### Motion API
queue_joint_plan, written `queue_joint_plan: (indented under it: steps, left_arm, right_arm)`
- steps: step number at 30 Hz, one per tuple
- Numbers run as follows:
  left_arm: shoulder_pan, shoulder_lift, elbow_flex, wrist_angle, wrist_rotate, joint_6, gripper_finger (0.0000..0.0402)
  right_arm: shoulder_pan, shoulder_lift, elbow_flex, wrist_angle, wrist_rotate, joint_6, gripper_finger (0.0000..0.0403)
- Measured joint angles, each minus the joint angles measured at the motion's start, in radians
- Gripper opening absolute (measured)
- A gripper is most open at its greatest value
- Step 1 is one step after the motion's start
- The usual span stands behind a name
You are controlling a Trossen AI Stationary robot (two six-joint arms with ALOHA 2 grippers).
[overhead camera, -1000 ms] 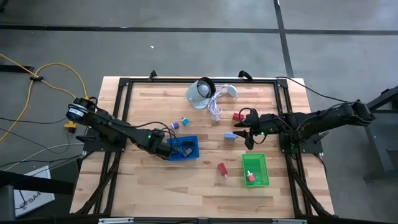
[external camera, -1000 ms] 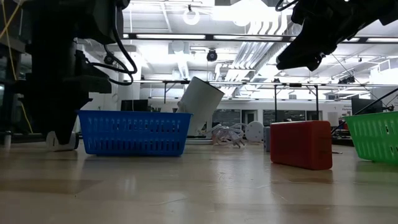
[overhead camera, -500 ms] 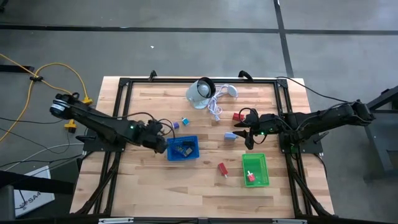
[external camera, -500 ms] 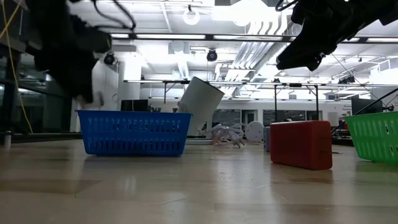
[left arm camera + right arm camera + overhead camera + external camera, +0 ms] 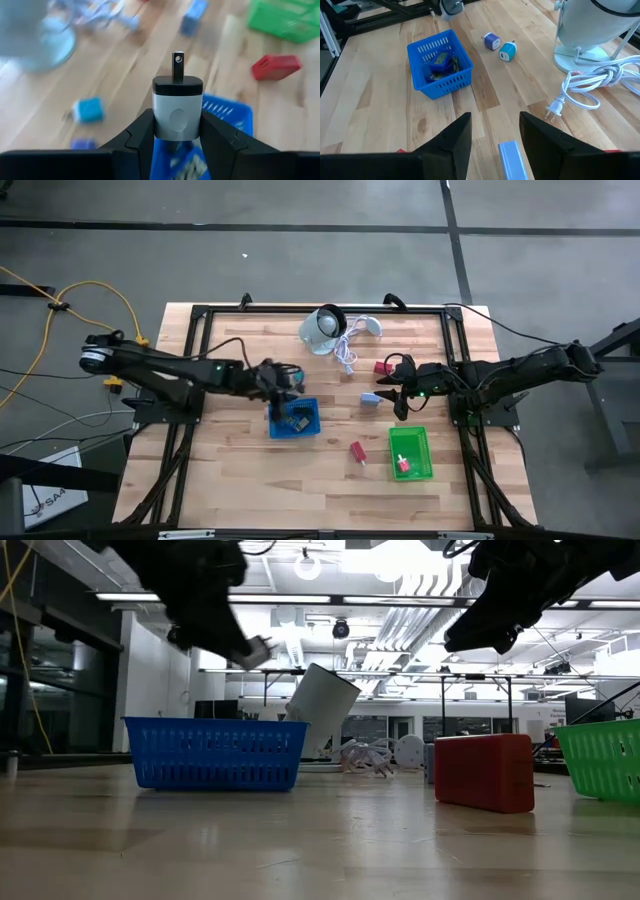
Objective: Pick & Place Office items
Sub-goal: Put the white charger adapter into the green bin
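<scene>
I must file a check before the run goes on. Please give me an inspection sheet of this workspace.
Surface: wooden table, no spill seen.
Job's things: charger held; dark pieces in blue basket; red blocks, one in green basket, two loose; pale blue block, purple bit and blue bit loose.
Clutter: white device.
Grippers: left gripper shut on charger, raised by blue basket; right gripper open above pale blue block.
Cables: white cable on table; yellow cable on floor.
Surroundings: no person seen.
</scene>
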Motion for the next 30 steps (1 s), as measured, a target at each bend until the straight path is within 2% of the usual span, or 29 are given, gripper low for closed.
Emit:
queue_joint_plan:
  steps: [5, 14, 30]
  left_arm:
    - [0.045, 0.071, 0.0, 0.171, 0.096, 0.136, 0.0124]
    - [0.055, 0.156, 0.0, 0.402, 0.112, 0.273, 0.0125]
    - [0.015, 0.16, 0.0, 0.421, 0.133, 0.298, 0.0125]
  right_arm:
    - [0.0, 0.0, 0.0, 0.0, 0.0, 0.0, 0.0152]
    - [0.0, 0.0, 0.0, 0.0, 0.0, 0.0, 0.0152]
    - [-0.001, 0.0, 0.0, 0.008, 0.0, 0.0, 0.0152]
